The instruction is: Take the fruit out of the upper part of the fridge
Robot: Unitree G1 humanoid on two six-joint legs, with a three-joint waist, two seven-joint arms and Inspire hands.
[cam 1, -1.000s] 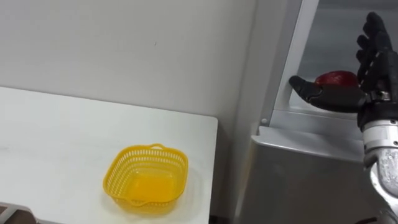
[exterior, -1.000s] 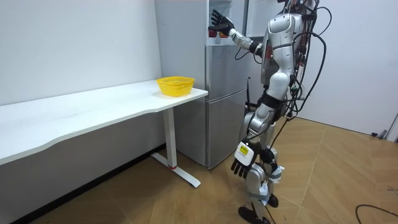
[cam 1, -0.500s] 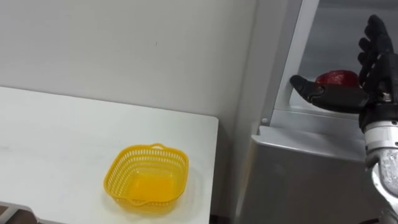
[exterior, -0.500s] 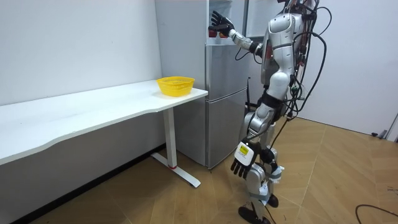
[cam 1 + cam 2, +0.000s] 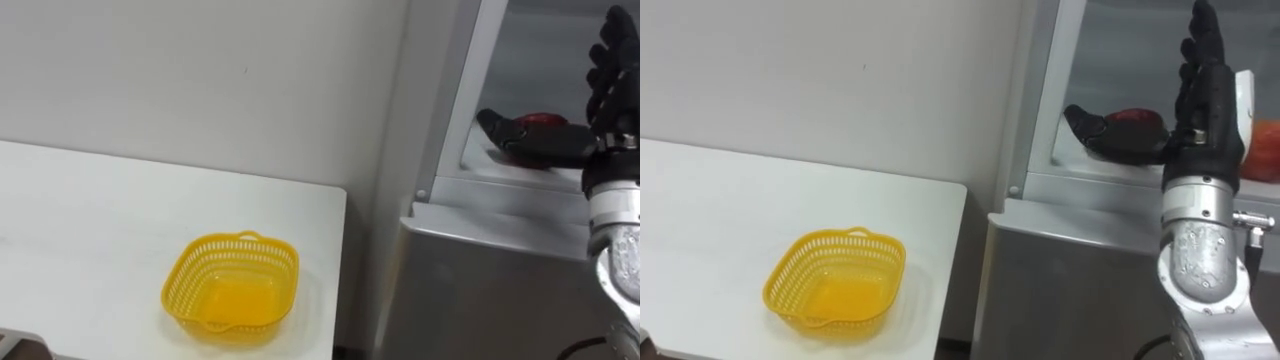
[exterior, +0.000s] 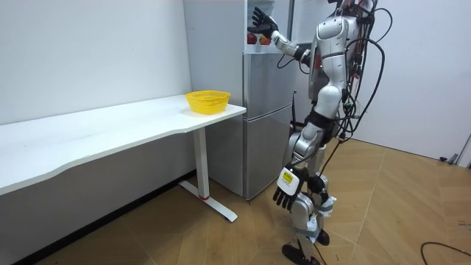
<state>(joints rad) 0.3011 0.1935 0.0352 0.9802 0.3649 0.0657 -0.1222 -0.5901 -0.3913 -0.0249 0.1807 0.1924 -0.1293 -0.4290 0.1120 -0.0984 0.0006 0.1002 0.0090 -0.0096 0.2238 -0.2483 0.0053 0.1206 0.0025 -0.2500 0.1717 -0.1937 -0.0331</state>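
Observation:
A red round fruit lies on the shelf of the open upper fridge compartment. My right hand is raised in front of that shelf, open, fingers straight up. Its thumb stretches sideways across the front of the fruit and hides its lower part; whether it touches the fruit I cannot tell. In the room view I stand facing the grey fridge with the right hand up at the top compartment. My left hand hangs relaxed by my thigh.
A yellow plastic basket stands empty near the right end of the white table, just left of the fridge. Another reddish thing shows on the shelf at the far right. The lower fridge door is closed.
My right hand has risen a little and moved further towards the shelf, so its thumb now covers more of the red fruit. The left hand has stayed hanging.

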